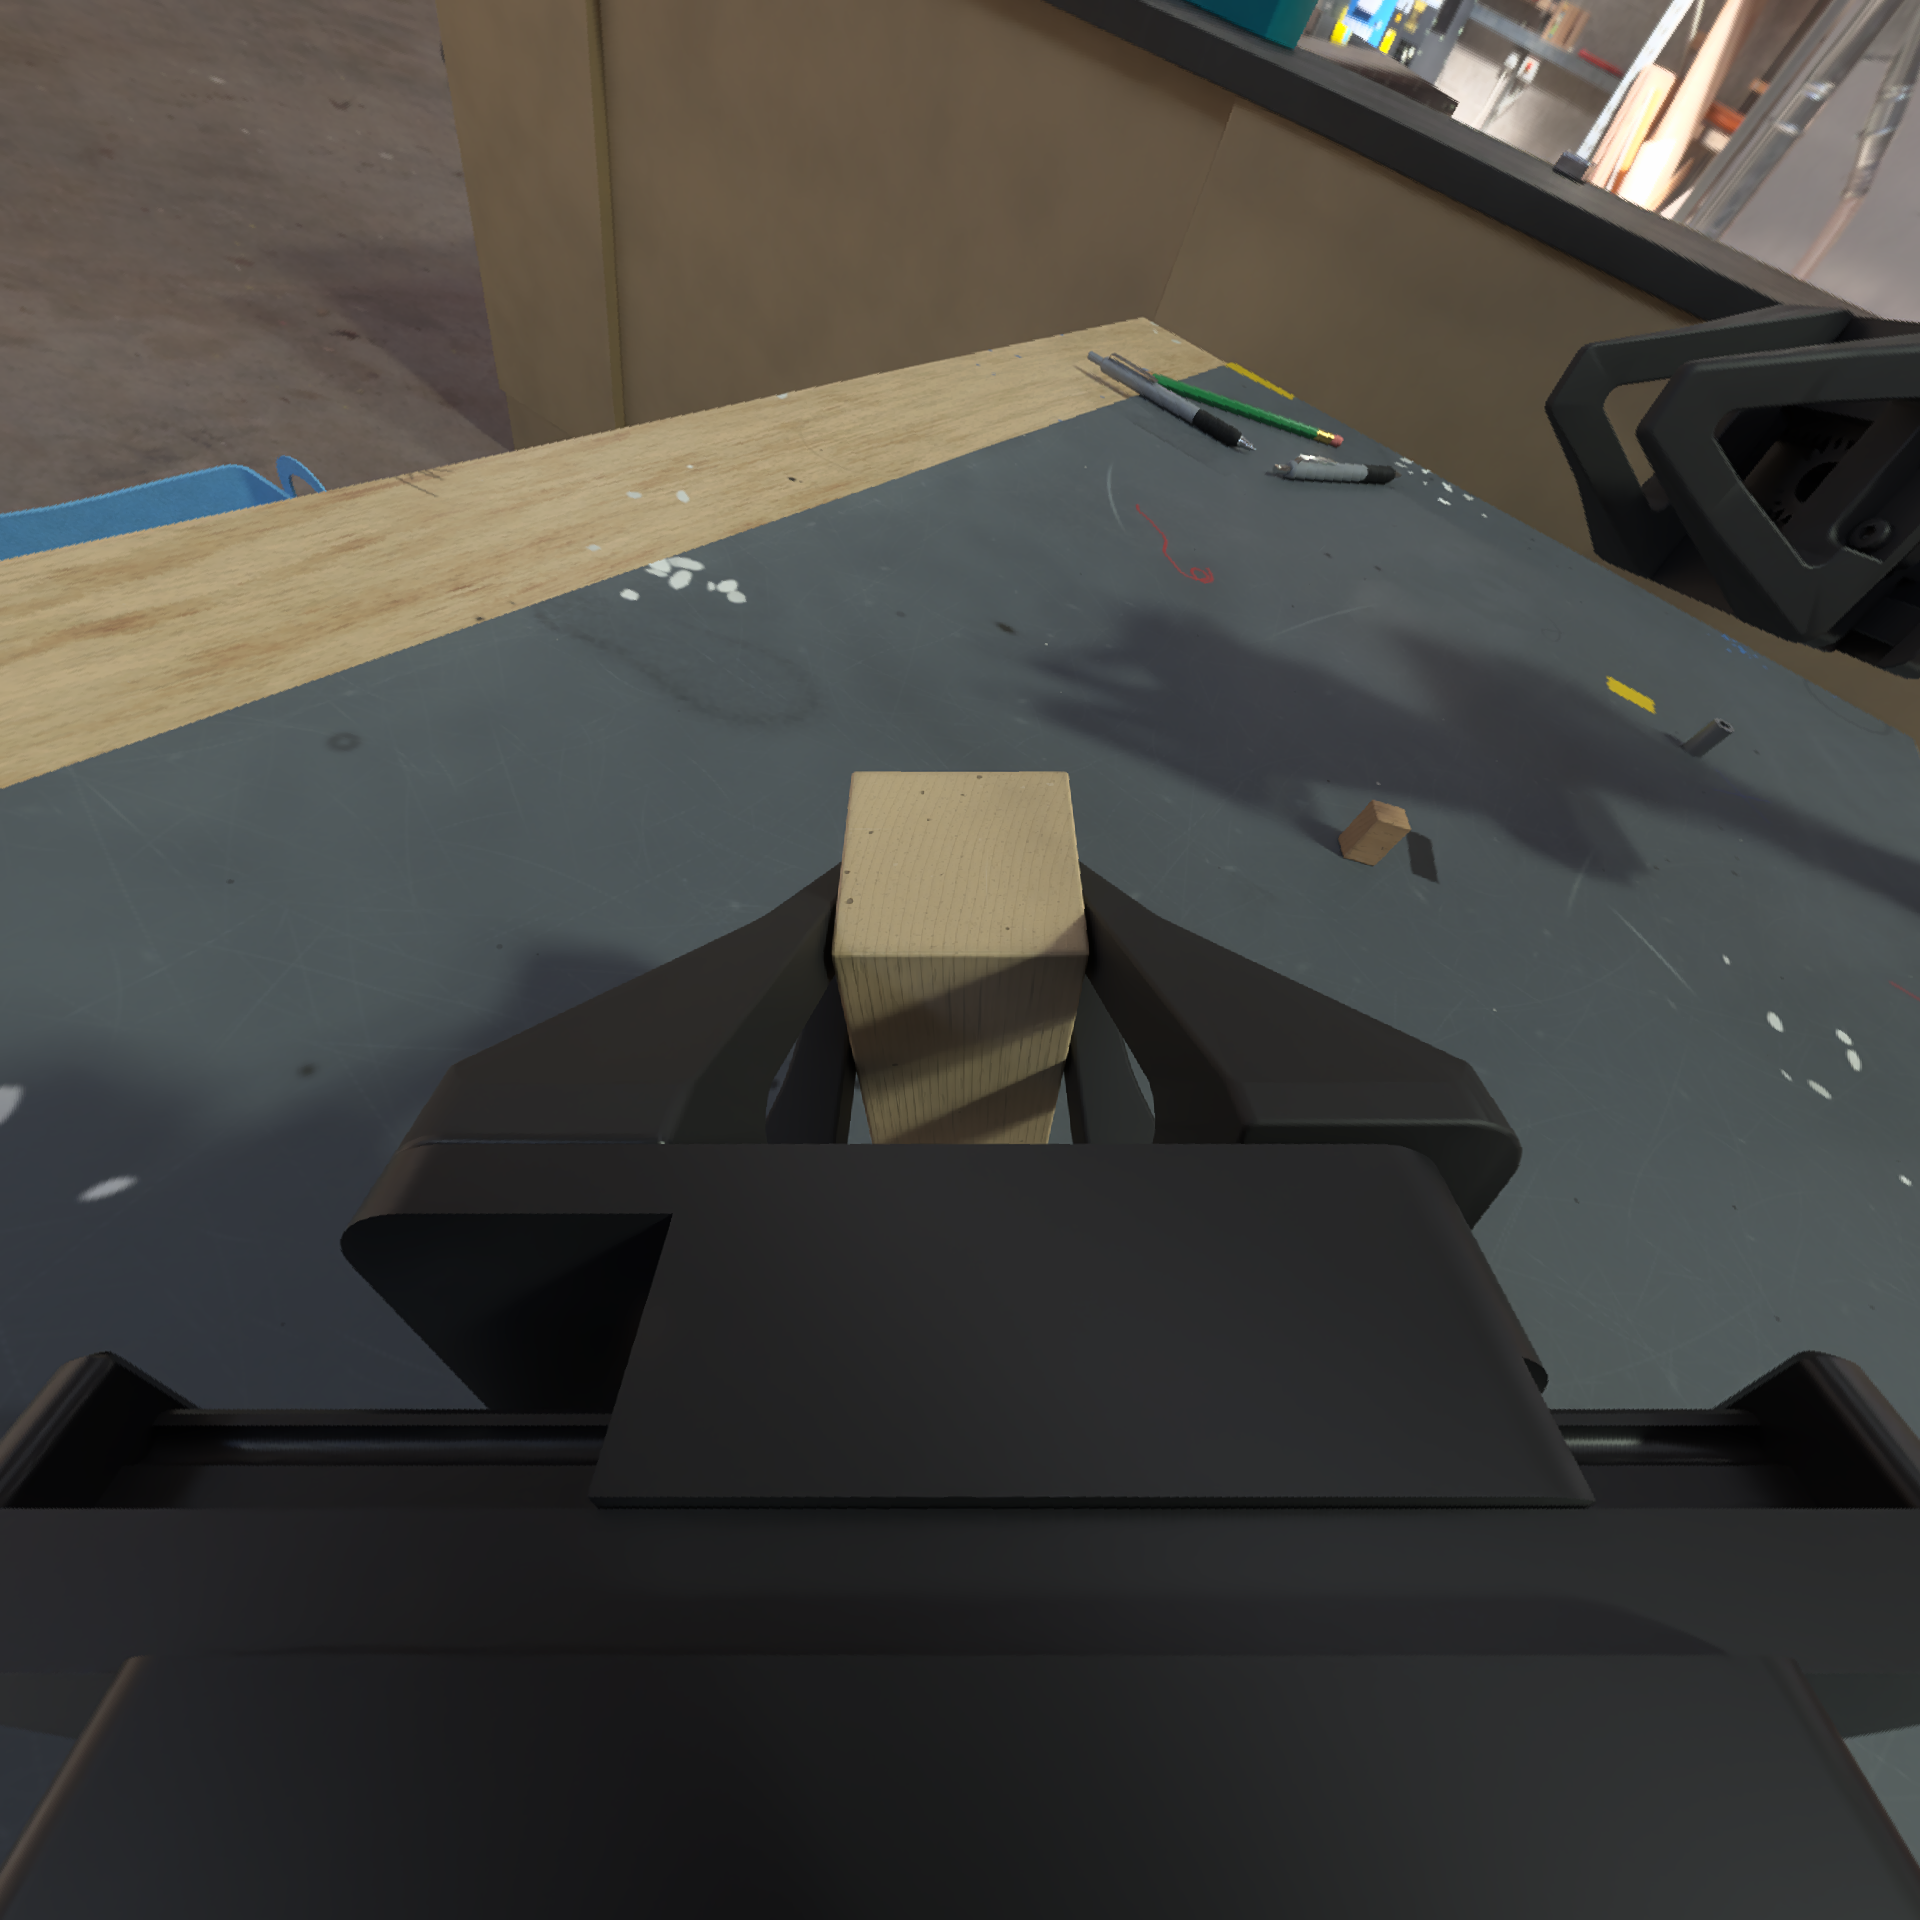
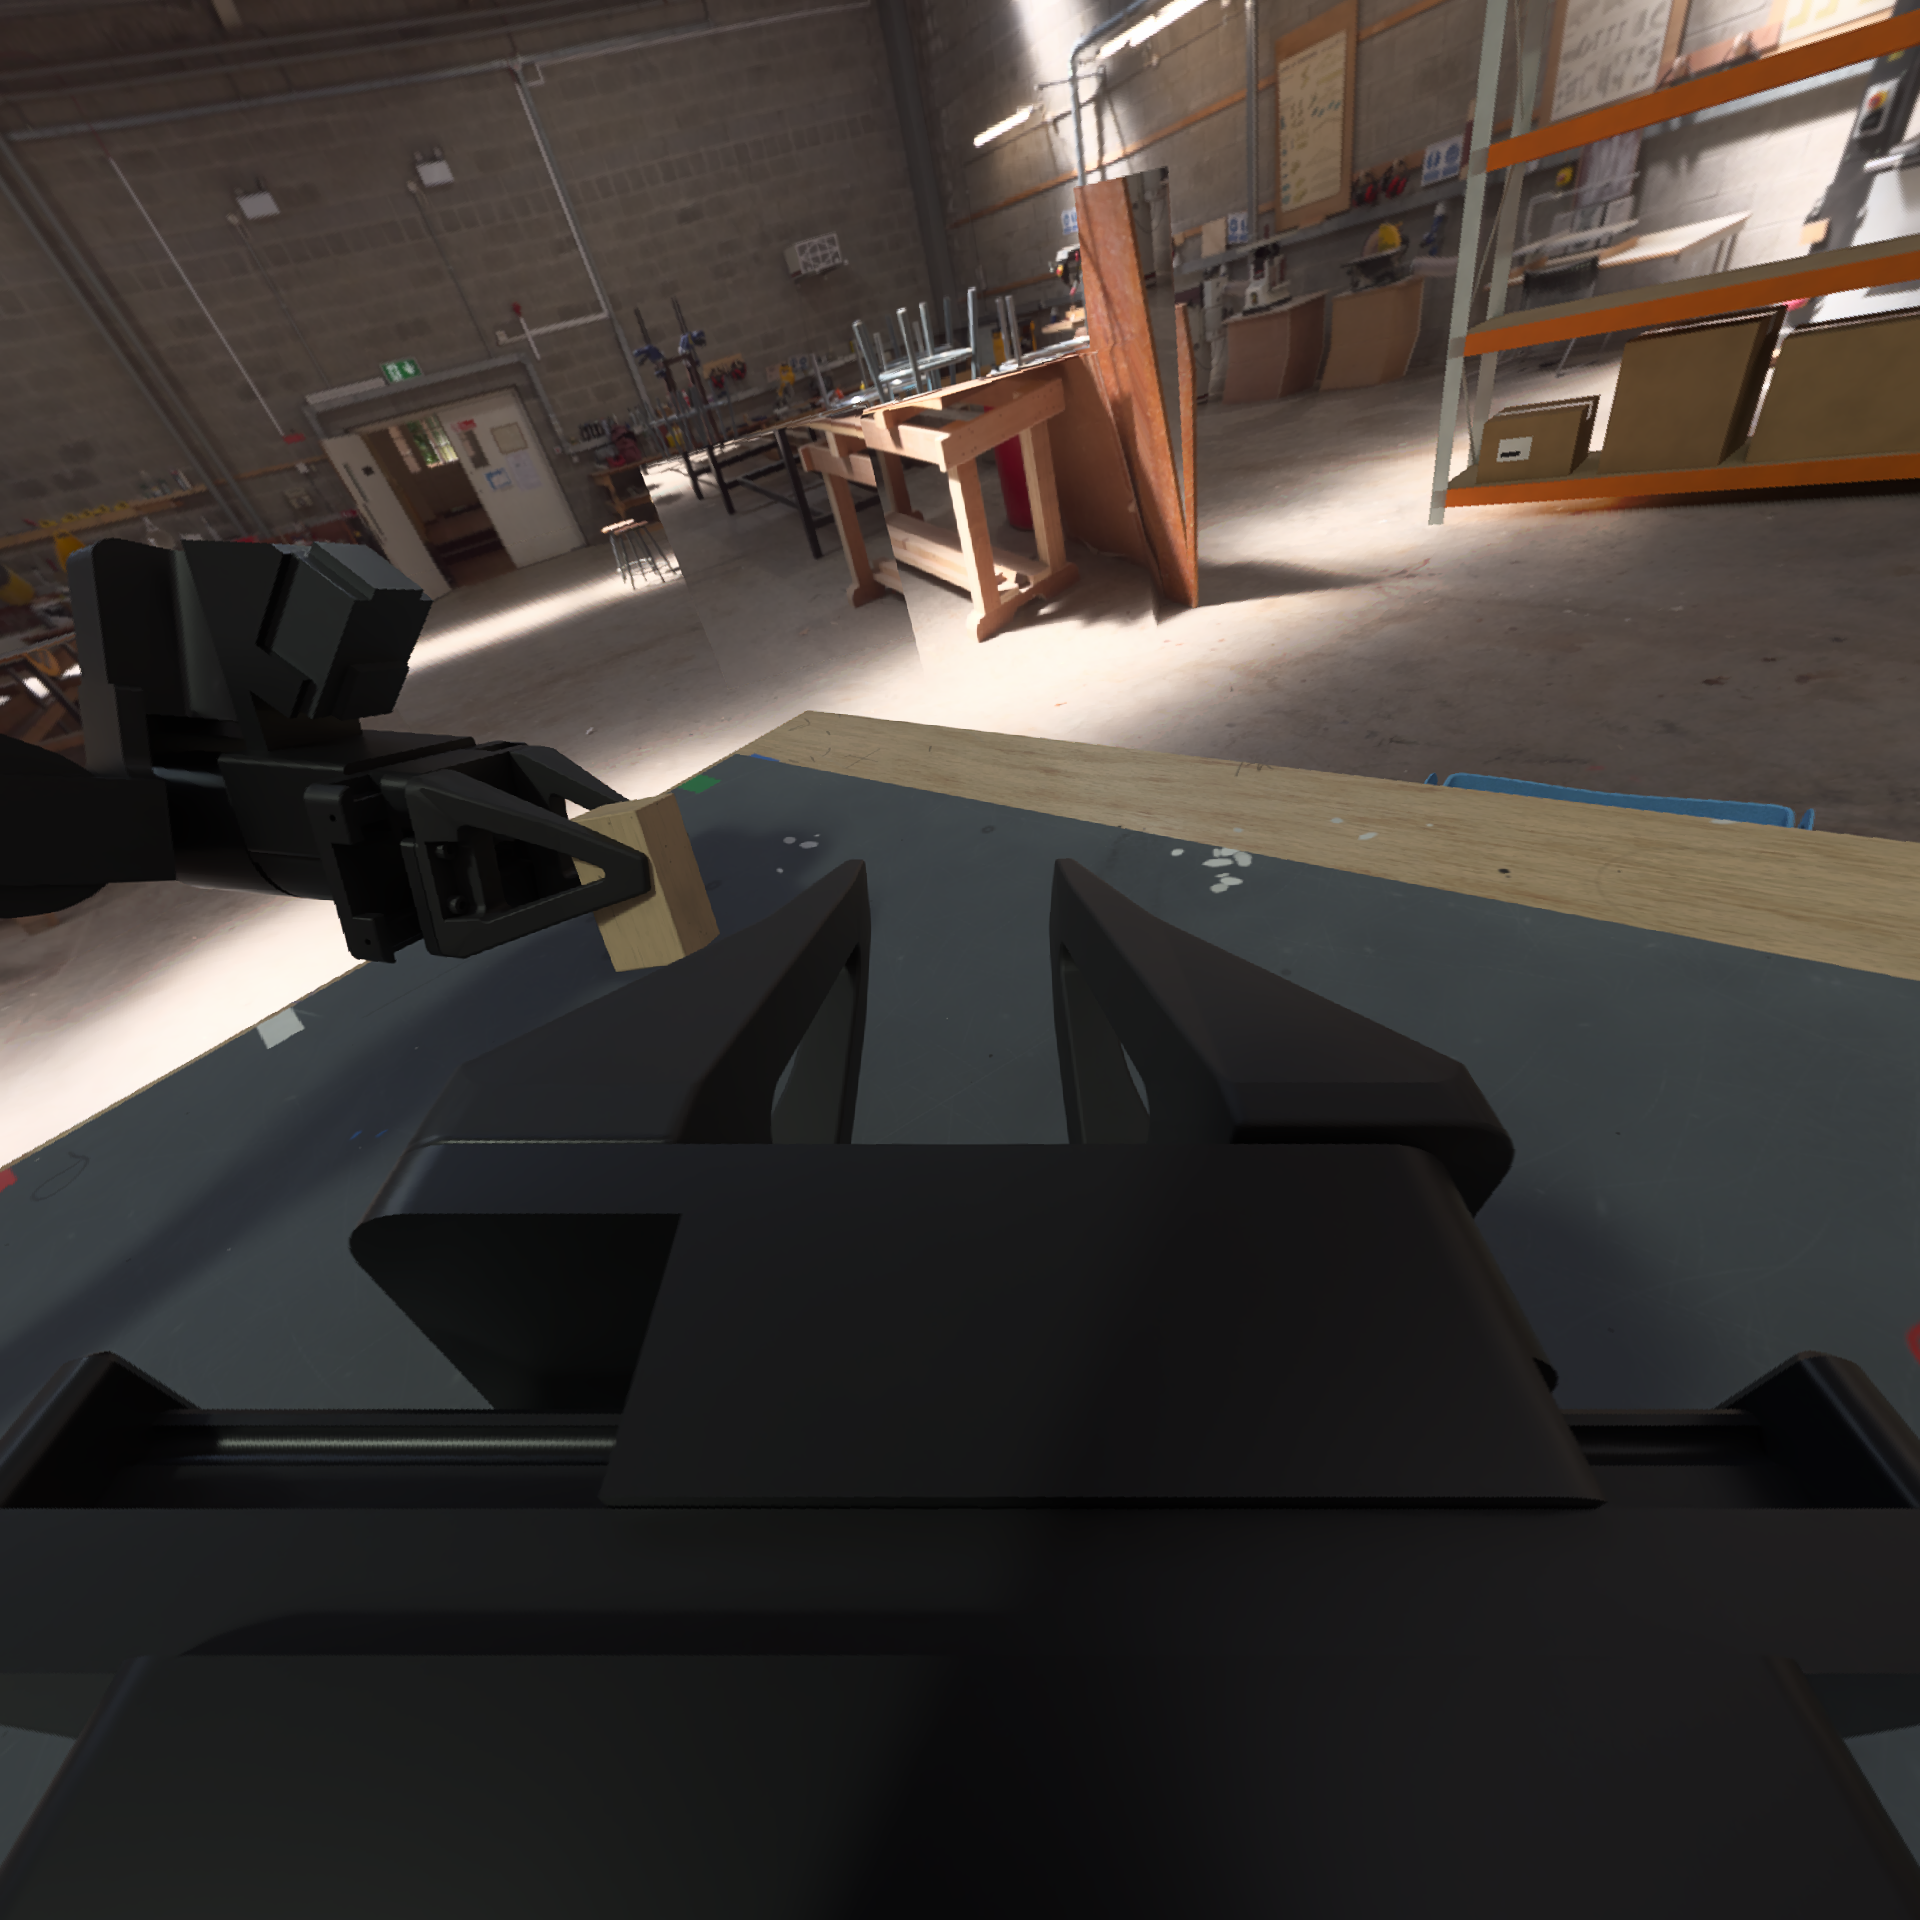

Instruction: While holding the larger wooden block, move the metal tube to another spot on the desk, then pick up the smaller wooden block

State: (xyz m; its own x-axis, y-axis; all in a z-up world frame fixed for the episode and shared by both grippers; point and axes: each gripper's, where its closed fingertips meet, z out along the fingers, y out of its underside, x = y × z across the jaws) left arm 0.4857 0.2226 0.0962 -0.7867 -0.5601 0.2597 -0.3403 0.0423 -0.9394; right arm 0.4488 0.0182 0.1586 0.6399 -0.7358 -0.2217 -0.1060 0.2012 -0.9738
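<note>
My left gripper [image 1: 960, 904] is shut on the larger wooden block [image 1: 960, 883], a pale block held above the grey desk mat. It also shows in the right wrist view, where the left gripper [image 2: 623, 883] holds the block [image 2: 665, 883] at the left. The smaller wooden block [image 1: 1374, 831] lies on the mat to the right. The short grey metal tube [image 1: 1704, 736] lies farther right. My right gripper [image 2: 958, 883] is open and empty above the mat; part of it shows in the left wrist view [image 1: 1766, 488] at the upper right edge.
Pens, a green pencil [image 1: 1247, 410] and a marker [image 1: 1335, 473] lie at the mat's far corner. The mat [image 1: 416, 883] sits on a wooden desk [image 1: 312, 561]. A blue bin [image 1: 156, 509] stands beyond the desk's edge. Yellow tape [image 1: 1629, 694] marks the mat.
</note>
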